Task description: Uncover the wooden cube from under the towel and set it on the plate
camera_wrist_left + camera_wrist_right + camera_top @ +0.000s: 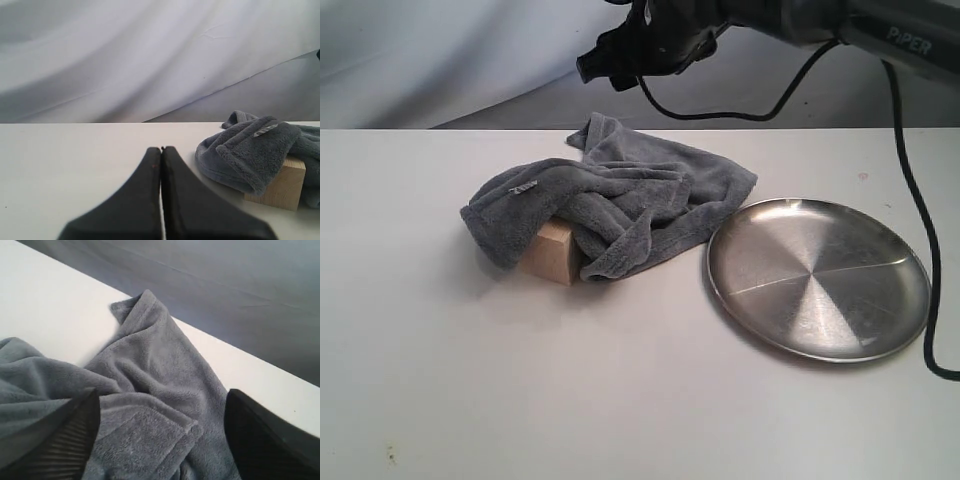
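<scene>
The blue-grey towel (610,205) lies crumpled on the white table, draped over the wooden cube (552,253), whose pale front corner sticks out at the towel's near left. The steel plate (817,276) lies to the right of the towel with nothing on it. My right gripper (610,55) hangs above the towel's far edge, open; in its wrist view the towel (150,390) fills the space between its two fingers (75,440). My left gripper (161,150) is shut on nothing, high over the table, with the towel (255,150) and the cube (280,187) off to one side ahead.
A black cable (910,190) hangs from the right arm past the plate's right side. A pale cloth backdrop (440,50) stands behind the table. Bare tabletop (620,400) spreads in front of the towel and plate.
</scene>
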Action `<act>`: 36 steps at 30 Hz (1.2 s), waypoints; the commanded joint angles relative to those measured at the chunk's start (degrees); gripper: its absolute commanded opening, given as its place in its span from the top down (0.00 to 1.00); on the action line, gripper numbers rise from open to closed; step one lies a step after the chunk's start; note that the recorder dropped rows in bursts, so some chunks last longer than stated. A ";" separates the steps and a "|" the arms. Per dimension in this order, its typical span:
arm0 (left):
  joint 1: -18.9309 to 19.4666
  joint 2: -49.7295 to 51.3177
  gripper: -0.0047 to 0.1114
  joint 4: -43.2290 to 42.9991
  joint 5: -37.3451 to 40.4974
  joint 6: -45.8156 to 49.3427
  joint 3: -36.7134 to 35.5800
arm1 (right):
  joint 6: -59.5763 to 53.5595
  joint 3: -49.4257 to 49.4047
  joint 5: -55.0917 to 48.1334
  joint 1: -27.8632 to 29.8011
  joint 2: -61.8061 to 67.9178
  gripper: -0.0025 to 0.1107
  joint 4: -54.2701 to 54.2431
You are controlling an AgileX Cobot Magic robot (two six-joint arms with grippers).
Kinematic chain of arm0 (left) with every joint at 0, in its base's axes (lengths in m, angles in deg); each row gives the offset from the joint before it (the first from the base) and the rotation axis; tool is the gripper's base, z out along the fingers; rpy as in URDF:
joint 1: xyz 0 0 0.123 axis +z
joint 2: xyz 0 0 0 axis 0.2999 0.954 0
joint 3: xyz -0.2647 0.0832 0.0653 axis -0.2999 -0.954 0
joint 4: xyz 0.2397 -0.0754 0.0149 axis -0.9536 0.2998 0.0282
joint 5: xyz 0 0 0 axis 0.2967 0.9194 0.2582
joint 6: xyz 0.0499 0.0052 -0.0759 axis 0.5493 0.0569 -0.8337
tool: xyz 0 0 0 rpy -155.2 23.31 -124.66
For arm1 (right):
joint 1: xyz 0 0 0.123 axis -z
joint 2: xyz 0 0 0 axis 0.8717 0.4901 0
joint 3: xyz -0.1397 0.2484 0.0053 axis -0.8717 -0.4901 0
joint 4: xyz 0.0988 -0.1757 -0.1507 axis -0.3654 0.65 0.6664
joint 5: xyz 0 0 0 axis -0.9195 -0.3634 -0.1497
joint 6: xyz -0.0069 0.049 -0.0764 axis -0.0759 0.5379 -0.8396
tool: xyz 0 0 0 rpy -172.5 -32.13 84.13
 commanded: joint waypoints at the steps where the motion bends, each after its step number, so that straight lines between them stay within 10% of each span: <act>1: 0.13 -0.24 0.96 -0.08 -0.02 -0.14 -0.25 | -3.74 0.41 -2.39 -3.59 -2.52 0.39 -1.12; 10: 0.13 -0.24 0.96 -0.08 -0.02 -0.14 -0.25 | -18.82 0.41 -4.42 -10.36 0.67 0.39 -11.88; 24: 0.13 -0.24 0.96 -0.08 -0.02 -0.14 -0.25 | -10.48 0.41 0.24 -13.50 11.71 0.29 -3.11; 33: 0.13 -0.24 0.96 -0.08 -0.02 -0.14 -0.25 | -4.29 0.41 1.74 -13.50 10.23 0.94 0.62; 36: 0.13 -0.24 0.96 -0.08 -0.02 -0.14 -0.25 | -4.40 0.41 3.01 -13.38 8.78 0.98 0.98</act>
